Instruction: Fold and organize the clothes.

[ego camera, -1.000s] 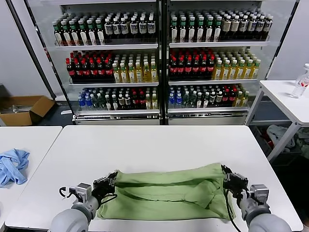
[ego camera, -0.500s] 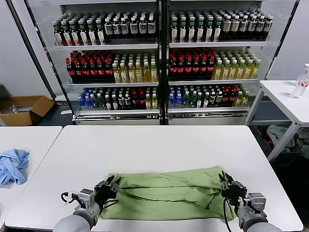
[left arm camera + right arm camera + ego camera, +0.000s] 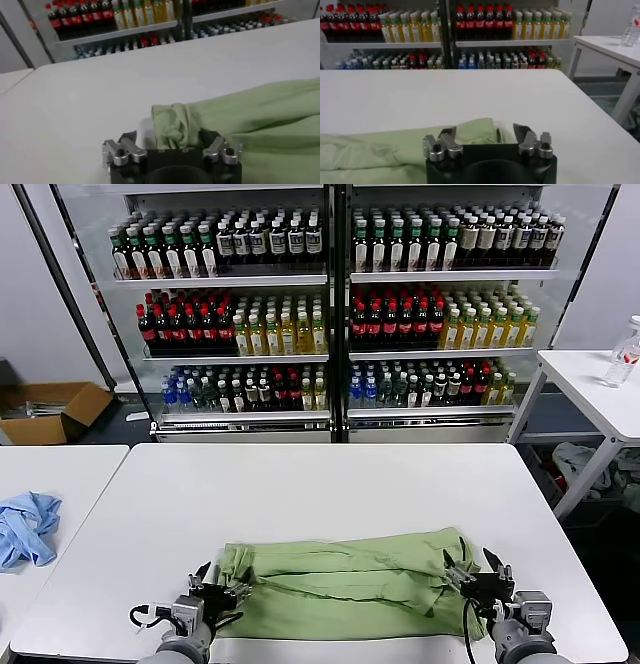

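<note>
The light green polo shirt [image 3: 345,582] lies folded into a long band across the near part of the white table [image 3: 330,484]. My left gripper [image 3: 214,586] is open at the band's left end, with the bunched cloth end [image 3: 172,125] lying between its spread fingers. My right gripper [image 3: 478,569] is open at the band's right end, where the shirt's corner [image 3: 470,131] sits between its fingers. Neither gripper holds the cloth. The collar, buttons and chest print are hidden in the fold.
A light blue cloth [image 3: 25,527] lies on the neighbouring table at the left. Drink shelves [image 3: 330,314] stand behind the table. A side table with a water bottle [image 3: 625,354] is at the far right. A cardboard box [image 3: 50,409] sits on the floor at left.
Both grippers opened, released the shirt ends and drew back toward me. The shirt's far edge stayed about where it was, leaving the folded band about as wide as before.
</note>
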You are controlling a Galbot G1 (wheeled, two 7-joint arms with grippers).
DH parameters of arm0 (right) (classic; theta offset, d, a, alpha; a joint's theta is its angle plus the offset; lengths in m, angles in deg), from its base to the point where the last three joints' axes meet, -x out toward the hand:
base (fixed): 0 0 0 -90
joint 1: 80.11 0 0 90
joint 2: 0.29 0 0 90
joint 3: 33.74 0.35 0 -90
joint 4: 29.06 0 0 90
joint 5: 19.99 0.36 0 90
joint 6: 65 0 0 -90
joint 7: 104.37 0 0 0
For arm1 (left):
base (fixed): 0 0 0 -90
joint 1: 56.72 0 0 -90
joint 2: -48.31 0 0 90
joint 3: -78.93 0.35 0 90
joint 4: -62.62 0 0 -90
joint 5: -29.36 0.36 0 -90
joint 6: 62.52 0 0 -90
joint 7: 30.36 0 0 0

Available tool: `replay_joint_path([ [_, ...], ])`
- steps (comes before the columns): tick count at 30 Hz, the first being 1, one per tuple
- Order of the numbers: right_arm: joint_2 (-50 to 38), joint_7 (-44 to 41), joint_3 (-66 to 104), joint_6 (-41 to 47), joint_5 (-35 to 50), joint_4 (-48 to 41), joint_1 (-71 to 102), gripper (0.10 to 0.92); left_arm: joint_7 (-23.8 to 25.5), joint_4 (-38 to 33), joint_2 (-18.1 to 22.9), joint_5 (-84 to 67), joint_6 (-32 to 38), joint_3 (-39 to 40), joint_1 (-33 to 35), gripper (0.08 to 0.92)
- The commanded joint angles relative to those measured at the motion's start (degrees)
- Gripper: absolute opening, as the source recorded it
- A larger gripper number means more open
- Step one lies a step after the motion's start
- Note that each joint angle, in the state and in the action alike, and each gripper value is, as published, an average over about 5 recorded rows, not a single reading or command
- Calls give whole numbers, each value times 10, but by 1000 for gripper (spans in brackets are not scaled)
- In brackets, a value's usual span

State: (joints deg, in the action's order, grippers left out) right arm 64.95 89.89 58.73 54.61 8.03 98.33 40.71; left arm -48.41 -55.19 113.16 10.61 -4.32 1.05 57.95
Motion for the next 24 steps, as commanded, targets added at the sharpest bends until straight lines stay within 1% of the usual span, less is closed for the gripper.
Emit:
replay_joint_path([
  [1,1,0,1,0,-3,2,2,820,-9,-9,23,9,-8,-2,25,815],
  [5,0,0,3,-1,-2,4,3,822,2,-16,21,-13,4,-6,28,742],
  [13,-1,0,7,-4,-1,9,6,822,12,-10,15,-67,11,-23,23,491],
  [15,-3,0,8,-4,1,10,6,823,15,-6,9,-75,13,-34,20,439],
  [19,-6,0,11,-6,4,11,5,823,22,4,-11,-86,19,-67,10,318],
  [24,-12,1,13,-9,10,11,2,823,35,25,-56,-97,25,-136,-11,180],
])
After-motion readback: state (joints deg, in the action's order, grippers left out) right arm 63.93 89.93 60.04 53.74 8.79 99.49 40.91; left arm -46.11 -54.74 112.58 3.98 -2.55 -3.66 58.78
